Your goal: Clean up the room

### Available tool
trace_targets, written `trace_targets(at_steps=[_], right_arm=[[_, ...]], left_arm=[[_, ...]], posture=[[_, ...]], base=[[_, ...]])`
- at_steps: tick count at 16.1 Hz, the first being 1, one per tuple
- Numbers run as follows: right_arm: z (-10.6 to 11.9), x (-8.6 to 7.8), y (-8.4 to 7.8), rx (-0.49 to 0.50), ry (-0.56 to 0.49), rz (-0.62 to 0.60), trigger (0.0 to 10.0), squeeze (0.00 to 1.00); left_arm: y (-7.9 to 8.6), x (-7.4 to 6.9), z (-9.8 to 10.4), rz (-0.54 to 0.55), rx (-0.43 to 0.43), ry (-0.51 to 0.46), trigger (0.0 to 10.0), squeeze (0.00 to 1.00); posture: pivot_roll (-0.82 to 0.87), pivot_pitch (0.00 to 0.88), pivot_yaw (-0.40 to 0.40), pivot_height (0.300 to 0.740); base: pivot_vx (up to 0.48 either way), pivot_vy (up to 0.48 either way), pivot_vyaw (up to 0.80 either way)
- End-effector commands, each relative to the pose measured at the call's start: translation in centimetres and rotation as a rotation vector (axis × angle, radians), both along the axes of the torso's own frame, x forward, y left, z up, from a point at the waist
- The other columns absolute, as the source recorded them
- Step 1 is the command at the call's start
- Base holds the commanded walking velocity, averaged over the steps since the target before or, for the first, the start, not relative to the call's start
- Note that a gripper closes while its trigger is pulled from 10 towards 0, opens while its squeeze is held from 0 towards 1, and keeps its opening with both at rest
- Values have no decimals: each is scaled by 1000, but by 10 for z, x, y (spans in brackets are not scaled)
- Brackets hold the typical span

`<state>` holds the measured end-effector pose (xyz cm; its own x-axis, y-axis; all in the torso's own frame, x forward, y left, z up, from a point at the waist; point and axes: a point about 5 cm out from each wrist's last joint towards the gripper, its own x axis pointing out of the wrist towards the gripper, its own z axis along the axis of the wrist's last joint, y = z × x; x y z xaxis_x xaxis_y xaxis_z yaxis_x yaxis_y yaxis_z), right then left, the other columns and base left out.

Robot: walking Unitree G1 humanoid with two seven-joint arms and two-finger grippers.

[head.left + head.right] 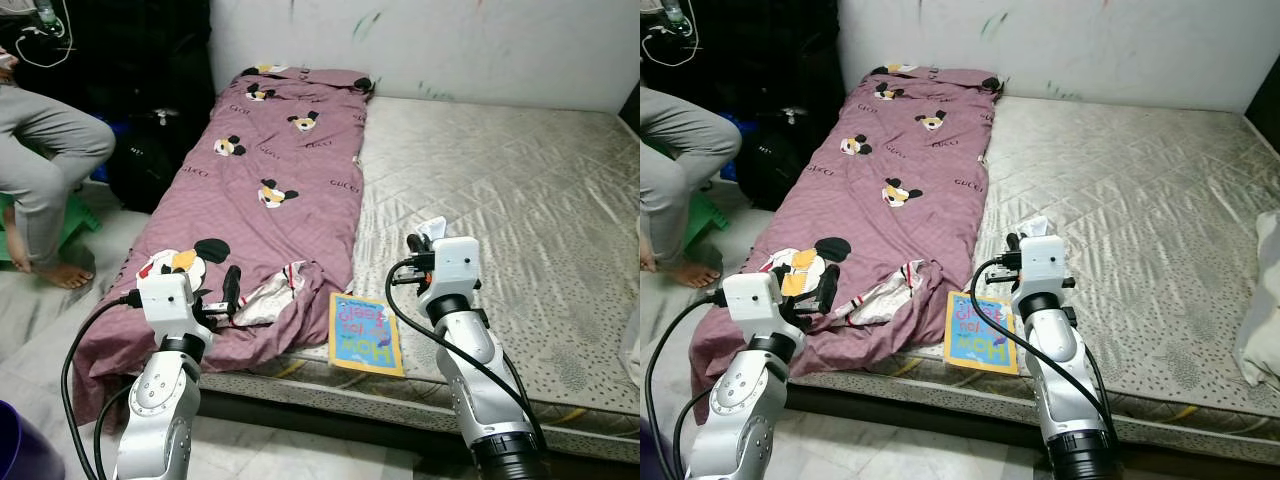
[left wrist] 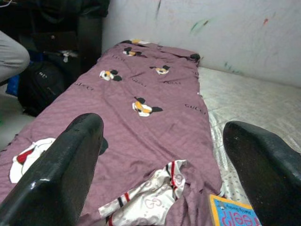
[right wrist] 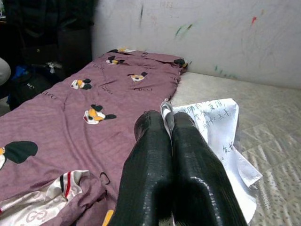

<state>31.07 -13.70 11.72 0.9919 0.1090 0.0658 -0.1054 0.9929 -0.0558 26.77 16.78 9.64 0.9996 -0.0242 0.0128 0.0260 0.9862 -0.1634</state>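
Observation:
A purple blanket (image 1: 270,170) printed with cartoon mice covers the left strip of a bare grey mattress (image 1: 500,200). Its near corner is folded back, showing a white patterned lining (image 1: 265,300). A blue and yellow children's book (image 1: 366,333) lies flat at the mattress's front edge. My left gripper (image 1: 228,295) hovers open over the blanket's folded corner, holding nothing. My right gripper (image 3: 167,123) is shut on a white sheet of paper (image 3: 216,127) with handwriting, raised above the mattress just right of the book.
A person (image 1: 40,160) sits at the left with bare feet on the floor, beside a green stool (image 1: 78,215). A black bag (image 1: 150,150) stands against the bed's left side. A purple bucket (image 1: 20,445) is at my lower left. A white bundle (image 1: 1265,310) lies at the mattress's right edge.

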Motion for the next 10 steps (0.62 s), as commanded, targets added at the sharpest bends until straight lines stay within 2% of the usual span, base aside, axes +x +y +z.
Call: trace_targets(at_steps=[1,4,10], right_arm=[[-2,0,2,1,6,6,10000,0],[0,2,2,21,-7,15,10000,0],[2,3,1,58,-5,19,10000,0]], left_arm=[[2,1,5,1,4,-19,10000,0],[0,5,6,-6,1,-23,10000,0],[-3,8,8,-21,-7,-32,10000,0]], posture=[[7,0,4,740],[0,0,4,740],[-1,0,5,740]], base=[[0,0,0],[109,0,0],[288,0,0]])
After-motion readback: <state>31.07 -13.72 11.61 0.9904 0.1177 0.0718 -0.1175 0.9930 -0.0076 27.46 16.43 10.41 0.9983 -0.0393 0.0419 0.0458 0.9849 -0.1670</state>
